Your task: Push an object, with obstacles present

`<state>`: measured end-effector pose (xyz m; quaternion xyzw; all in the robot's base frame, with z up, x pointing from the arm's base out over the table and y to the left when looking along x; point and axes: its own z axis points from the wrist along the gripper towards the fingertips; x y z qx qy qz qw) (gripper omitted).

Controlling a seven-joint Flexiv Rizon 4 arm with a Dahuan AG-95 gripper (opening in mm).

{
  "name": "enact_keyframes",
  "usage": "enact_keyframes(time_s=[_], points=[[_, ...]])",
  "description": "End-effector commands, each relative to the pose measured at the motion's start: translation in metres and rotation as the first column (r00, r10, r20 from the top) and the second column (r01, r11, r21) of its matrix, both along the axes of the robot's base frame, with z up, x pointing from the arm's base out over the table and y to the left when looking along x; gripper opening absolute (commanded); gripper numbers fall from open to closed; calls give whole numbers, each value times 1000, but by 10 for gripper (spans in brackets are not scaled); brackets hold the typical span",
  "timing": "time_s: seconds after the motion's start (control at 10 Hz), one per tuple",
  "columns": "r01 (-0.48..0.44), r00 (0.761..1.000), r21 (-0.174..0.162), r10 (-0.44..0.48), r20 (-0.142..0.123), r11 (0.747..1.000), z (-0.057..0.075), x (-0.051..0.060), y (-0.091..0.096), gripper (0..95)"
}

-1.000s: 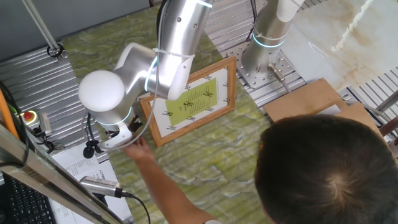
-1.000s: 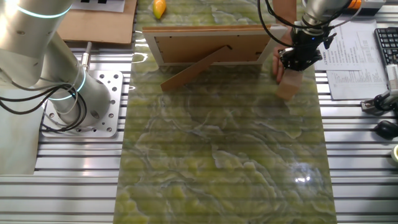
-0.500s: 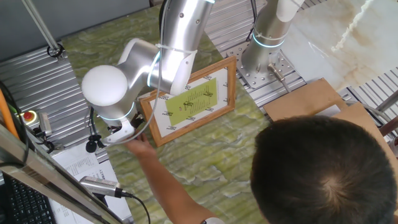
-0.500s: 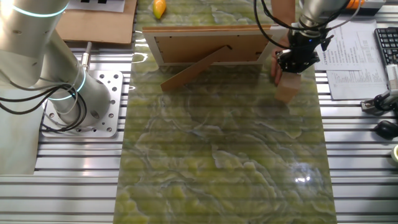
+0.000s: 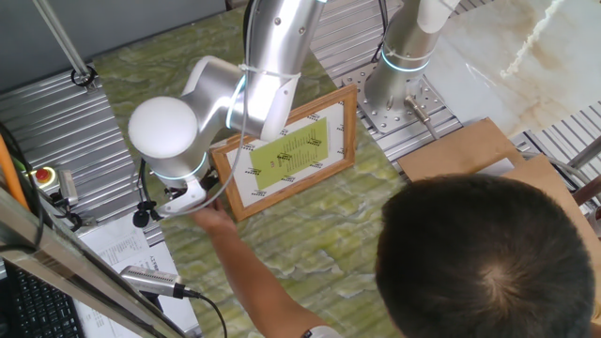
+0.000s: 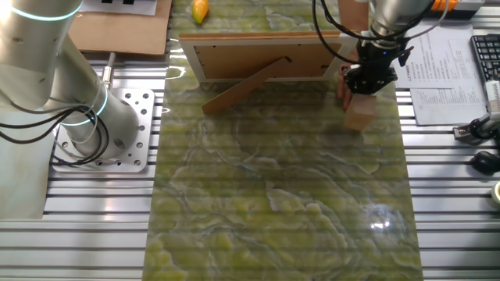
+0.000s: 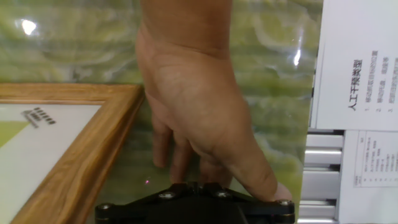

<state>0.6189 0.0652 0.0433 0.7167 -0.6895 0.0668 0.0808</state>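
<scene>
The hand view was filled by a person's hand [image 7: 199, 118], fingers pointing down toward the black base of the jaws [image 7: 196, 200] at the bottom edge, with a corner of the picture frame [image 7: 81, 155] just to its left and printed papers [image 7: 357, 62] along the right. The block did not show there at all (the hand covered whatever lay beneath it).

The other fixed view gave what that one lacked: the small tan block [image 6: 359, 114] sat on the green marbled table [image 6: 273, 195], just in front of the black jaws [image 6: 366, 78], with a bit of the person's hand [image 6: 344, 84] visible beside them. The frame [image 6: 258, 58] was seen there from behind, its prop strut angled out, and the small orange-yellow piece [image 6: 201, 10] lay well beyond it near the top edge.

One fixed view looked down over the person's dark hair [image 5: 488, 258]; it showed the front of the frame [image 5: 286, 150] with its yellow-green sheet, and the arm's pale joint [image 5: 164, 136] blocking the jaws and the block entirely. The person's hand [image 5: 216, 218] reached in under that joint.

Whether the jaws stood apart or together could not be told from any view.
</scene>
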Motion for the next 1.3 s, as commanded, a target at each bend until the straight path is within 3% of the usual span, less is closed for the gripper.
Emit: enact_keyframes(time_s=[0.1, 0.4, 0.9, 1.0, 1.2, 1.3], points=[[-1, 1000, -1, 1, 1, 1000, -1, -1, -1, 0], [15, 1000, 28, -15, 3, 999, -2, -1, -1, 0], [73, 997, 36, -73, 7, 997, -2, 1, 1, 0], [113, 993, 45, -114, 12, 993, -2, 1, 1, 0], [207, 978, 95, -209, 19, 974, -2, 1, 1, 0], [234, 971, 99, -238, 26, 967, -2, 1, 1, 0]])
